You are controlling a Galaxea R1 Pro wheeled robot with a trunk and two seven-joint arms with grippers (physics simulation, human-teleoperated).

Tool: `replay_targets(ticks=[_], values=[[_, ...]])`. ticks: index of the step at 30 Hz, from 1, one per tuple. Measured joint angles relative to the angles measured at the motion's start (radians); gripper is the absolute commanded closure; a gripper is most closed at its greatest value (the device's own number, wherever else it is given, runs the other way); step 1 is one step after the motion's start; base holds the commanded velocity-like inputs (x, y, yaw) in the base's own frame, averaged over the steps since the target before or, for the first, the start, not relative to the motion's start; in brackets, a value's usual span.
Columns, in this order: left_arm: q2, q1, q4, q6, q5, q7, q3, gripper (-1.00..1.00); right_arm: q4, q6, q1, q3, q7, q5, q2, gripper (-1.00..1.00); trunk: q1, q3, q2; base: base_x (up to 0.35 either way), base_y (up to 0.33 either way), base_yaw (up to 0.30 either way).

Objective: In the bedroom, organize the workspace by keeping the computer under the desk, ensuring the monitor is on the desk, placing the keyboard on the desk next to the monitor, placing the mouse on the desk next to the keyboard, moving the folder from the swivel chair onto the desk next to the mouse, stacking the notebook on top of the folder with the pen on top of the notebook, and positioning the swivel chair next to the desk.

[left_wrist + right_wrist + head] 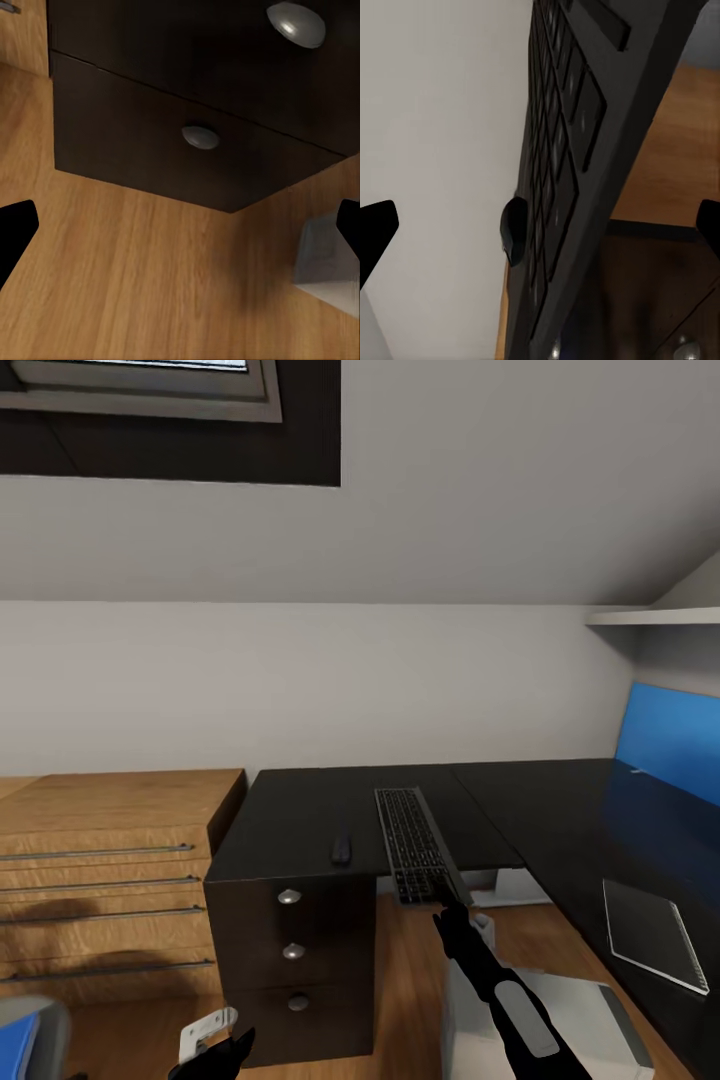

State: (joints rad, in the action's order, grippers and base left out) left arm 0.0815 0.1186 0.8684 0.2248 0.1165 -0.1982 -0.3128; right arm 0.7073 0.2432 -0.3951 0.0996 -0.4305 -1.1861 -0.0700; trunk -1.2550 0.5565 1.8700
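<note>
Left gripper (180, 225) low before desk (300, 810) drawers, fingers spread wide over floor; right gripper (447, 913) at near end of keyboard (412, 845), which overhangs desk edge, grip state unclear; mouse (341, 848) just beside keyboard; notebook (655, 932) on right wing.

Desk (150, 127), drawer block, black, seen from low; two round silver knobs, one (200, 137) near centre, another (296, 22) at 1 o'clock; wooden floor (150, 285) from 4 to 9 o'clock; pale grey box (326, 259), blurred, at 4 o'clock; black fingertips (15, 229) at 9 and 3 o'clock, wide apart, holding nothing.
</note>
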Motion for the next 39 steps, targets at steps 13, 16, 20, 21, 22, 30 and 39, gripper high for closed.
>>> replay_targets(ticks=[13, 16, 20, 21, 22, 30, 39], values=[[0.0, 0.0, 0.0, 0.0, 0.0, 0.0, 0.0, -1.0, 0.0, 0.0, 0.0, 0.0, 0.0, 0.0, 0.0, -1.0, 0.0, 0.0, 0.0, 0.028, 0.0, 0.0], [0.0, 0.0, 0.0, 0.0, 0.0, 0.0, 0.0, -1.0, 0.0, 0.0, 0.0, 0.0, 0.0, 0.0, 0.0, -1.0, 0.0, 0.0, 0.0, 0.0, 0.0, 0.0], [0.0, 0.0, 0.0, 0.0, 0.0, 0.001, 0.0, -1.0, 0.0, 0.0, 0.0, 0.0, 0.0, 0.0, 0.0, -1.0, 0.0, 0.0, 0.0, 0.0, 0.0, 0.0], [-0.001, 0.0, 0.0, 0.0, 0.0, 0.001, 0.0, -1.0, 0.0, 0.0, 0.0, 0.0, 0.0, 0.0, 0.0, -1.0, 0.0, 0.0, 0.0, 0.0, 0.0, 0.0], [-0.001, 0.0, 0.0, 0.0, 0.0, 0.0, -0.001, -1.0, 0.0, 0.0, 0.0, 0.0, 0.0, 0.0, 0.0, -1.0, 0.0, 0.0, 0.0, 0.0, 0.0, 0.0], [0.0, 0.0, 0.0, 0.0, 0.002, 0.001, -0.002, -1.0, 0.0, 0.0, 0.0, 0.0, 0.0, 0.0, 0.0, -1.0, -0.004, 0.003, 0.007, 0.0, 0.0, 0.0], [-0.001, 0.0, 0.0, 0.0, 0.01, 0.002, -0.002, -1.0, 0.0, 0.0, 0.0, 0.0, 0.0, 0.0, 0.0, -1.0, -0.016, 0.013, 0.028, 0.0, 0.0, 0.0]])
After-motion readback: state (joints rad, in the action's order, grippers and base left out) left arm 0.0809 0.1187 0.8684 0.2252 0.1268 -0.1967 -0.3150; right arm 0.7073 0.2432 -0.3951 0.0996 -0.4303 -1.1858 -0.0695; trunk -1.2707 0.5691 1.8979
